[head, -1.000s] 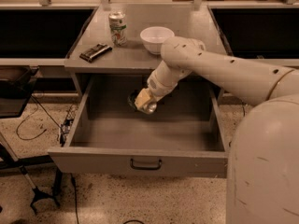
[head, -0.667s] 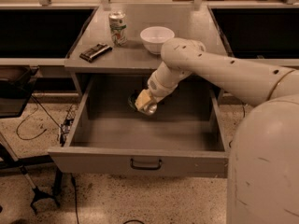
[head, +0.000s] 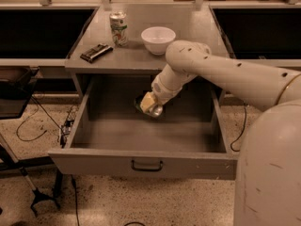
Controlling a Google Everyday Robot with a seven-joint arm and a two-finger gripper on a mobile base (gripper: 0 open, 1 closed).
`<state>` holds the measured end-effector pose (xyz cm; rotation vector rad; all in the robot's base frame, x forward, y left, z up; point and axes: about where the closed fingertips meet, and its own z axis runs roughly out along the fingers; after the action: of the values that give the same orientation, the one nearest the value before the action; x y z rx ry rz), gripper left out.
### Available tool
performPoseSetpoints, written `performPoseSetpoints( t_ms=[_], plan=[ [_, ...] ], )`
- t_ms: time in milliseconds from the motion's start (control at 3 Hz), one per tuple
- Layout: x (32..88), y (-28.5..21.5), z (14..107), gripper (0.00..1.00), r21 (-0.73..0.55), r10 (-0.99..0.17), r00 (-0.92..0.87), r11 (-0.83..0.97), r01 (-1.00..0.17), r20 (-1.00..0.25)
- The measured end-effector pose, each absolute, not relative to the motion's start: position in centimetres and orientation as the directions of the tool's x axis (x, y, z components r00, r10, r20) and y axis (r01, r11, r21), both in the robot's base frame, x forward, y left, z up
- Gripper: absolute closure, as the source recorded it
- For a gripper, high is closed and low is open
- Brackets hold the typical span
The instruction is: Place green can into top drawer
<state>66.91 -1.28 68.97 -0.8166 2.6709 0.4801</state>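
Observation:
The top drawer is pulled wide open below the grey counter, and its dark pull handle sits at the centre of the front panel. My gripper reaches down into the drawer near its back middle. It is opening around the green can, which is tilted, with its shiny silver end facing the front and its dark body mostly hidden by the yellowish fingers. The can hangs low over the drawer floor; I cannot tell whether it touches.
On the counter above the drawer stand a mostly white can, a white bowl and a flat dark object. Cables and a stand foot lie on the floor at the left. My arm crosses the drawer's right side.

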Motion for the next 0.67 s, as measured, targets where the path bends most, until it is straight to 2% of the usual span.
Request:
performPoseSetpoints(
  t_ms=[333,667],
  plan=[
    [66.9,-1.3,68.96,0.13,0.225,-0.479,-0.791,0.782,-0.582,-0.381],
    [66.9,-1.3,68.95,0.0,0.225,-0.479,-0.791,0.782,-0.582,-0.381]
  ],
)
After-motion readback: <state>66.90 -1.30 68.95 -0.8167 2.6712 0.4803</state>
